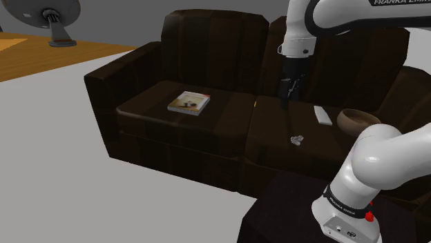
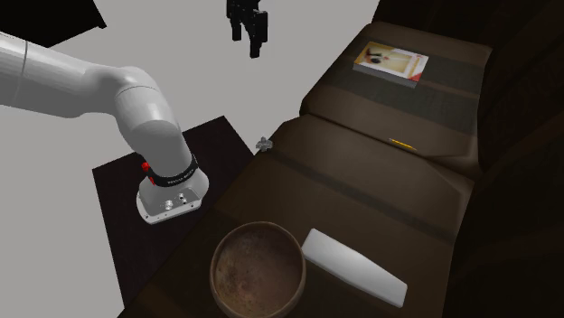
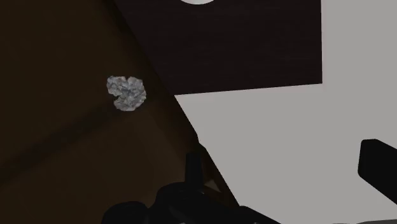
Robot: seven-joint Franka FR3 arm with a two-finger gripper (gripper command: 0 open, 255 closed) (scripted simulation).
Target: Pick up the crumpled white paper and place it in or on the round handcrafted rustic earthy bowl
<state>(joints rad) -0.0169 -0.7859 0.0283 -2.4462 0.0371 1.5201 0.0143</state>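
A small crumpled grey-white paper ball (image 1: 298, 140) (image 2: 264, 143) (image 3: 126, 93) lies near the front edge of the dark brown sofa's seat cushion. A round brown bowl (image 1: 356, 119) (image 2: 258, 269) stands on the same cushion, toward the shoulder view's right. My black gripper (image 1: 286, 101) (image 2: 246, 43) (image 3: 286, 172) hangs high above the seat with nothing in it. It is open: its fingers (image 3: 194, 167) stand well apart. The paper is far below, off to one side of the left finger and not between the fingers.
A flat white slab (image 1: 322, 114) (image 2: 354, 266) lies beside the bowl. A book (image 1: 188, 103) (image 2: 390, 63) rests on the other cushion, and a small yellow thing (image 2: 399, 143) sits in the seam. The black stand (image 2: 172, 208) adjoins the sofa front (image 1: 179, 148). Grey floor surrounds them.
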